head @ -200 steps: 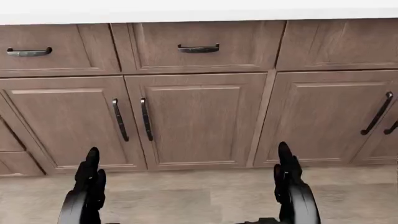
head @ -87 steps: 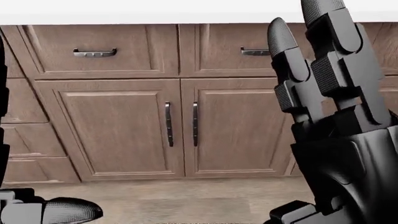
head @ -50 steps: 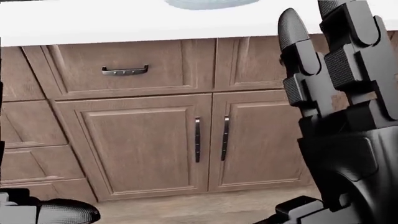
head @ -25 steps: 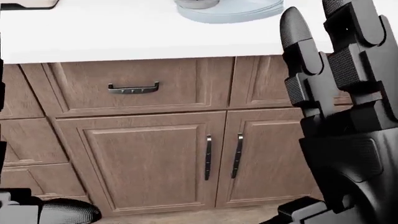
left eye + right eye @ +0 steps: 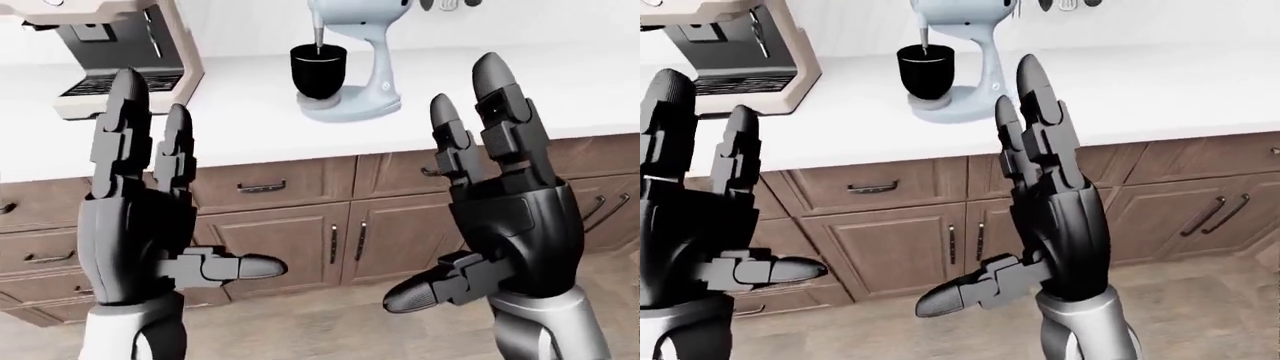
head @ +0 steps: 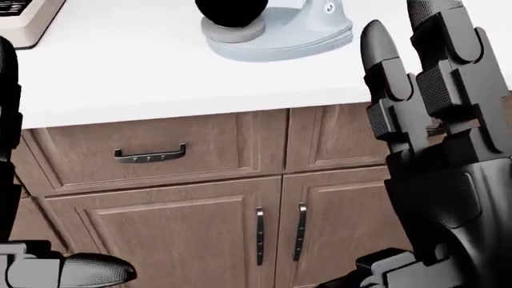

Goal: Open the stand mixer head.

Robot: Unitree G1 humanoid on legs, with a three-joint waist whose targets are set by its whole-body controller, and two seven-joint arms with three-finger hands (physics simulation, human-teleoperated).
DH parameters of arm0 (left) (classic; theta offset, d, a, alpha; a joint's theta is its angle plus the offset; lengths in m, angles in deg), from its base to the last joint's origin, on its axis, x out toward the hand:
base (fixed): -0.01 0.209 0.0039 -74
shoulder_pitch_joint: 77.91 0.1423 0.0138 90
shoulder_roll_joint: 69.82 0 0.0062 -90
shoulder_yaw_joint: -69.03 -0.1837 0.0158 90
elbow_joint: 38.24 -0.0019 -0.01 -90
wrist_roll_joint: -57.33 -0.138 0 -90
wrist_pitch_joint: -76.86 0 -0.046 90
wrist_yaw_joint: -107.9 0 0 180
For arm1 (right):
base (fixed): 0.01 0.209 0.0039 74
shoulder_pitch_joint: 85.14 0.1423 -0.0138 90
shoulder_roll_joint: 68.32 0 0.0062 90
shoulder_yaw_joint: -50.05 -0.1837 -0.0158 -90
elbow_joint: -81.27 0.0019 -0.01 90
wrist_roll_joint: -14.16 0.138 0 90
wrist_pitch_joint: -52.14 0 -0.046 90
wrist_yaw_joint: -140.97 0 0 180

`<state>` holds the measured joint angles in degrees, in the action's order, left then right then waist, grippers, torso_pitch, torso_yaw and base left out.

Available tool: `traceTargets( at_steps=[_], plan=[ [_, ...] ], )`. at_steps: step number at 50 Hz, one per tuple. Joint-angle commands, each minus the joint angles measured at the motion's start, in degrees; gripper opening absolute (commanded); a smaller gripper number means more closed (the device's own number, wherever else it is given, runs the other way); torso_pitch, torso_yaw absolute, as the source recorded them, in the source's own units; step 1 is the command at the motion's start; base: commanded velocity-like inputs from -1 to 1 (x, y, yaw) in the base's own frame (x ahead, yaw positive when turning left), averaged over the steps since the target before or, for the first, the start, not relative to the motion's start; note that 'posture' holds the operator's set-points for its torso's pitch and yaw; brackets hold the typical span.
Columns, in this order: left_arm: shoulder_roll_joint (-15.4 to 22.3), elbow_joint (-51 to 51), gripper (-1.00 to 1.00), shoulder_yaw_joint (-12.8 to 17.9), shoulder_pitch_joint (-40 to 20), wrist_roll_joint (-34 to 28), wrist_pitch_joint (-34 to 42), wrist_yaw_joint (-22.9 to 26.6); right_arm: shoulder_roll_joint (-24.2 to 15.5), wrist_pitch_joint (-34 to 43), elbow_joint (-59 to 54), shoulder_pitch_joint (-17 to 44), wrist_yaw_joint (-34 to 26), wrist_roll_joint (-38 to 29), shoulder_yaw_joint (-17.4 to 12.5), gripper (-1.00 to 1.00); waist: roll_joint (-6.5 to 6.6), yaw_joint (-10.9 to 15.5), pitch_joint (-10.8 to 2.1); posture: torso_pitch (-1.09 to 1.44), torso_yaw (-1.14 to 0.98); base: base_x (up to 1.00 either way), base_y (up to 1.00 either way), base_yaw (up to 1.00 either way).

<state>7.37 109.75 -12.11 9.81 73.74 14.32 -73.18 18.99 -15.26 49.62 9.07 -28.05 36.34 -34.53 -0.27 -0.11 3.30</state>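
The stand mixer (image 5: 350,56) stands on the white counter (image 5: 560,90), near the top centre of the left-eye view, its head down over a black bowl (image 5: 319,71) on the pale blue base. Both hands are raised with fingers spread apart and thumbs pointing inward, gripping nothing. The left robot hand (image 5: 140,217) is below and to the left of the mixer, well apart from it. The right robot hand (image 5: 500,202) is below and to its right, also clear of it. A beige coffee machine (image 5: 115,56) sits on the counter at the upper left. Brown cabinets (image 5: 290,240) run beneath the counter.
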Motion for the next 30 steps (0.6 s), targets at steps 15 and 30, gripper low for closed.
traceTargets(
  at_steps=[15,30],
  plan=[
    [0.23,1.50,1.00,0.60,-0.88,-0.07,-2.23,0.02,-0.29,-1.71,1.64,1.07,-0.45,0.71,-1.04,1.00,-0.49,0.34,0.61,0.00,0.00,0.17,0.00,0.00],
    [-0.07,1.42,1.00,0.22,-0.28,-0.47,-2.78,0.45,-0.54,-1.61,1.64,1.00,0.42,2.45,-1.14,1.00,1.61,0.53,-1.09,0.00,0.00,0.09,0.00,0.00]
  ],
)
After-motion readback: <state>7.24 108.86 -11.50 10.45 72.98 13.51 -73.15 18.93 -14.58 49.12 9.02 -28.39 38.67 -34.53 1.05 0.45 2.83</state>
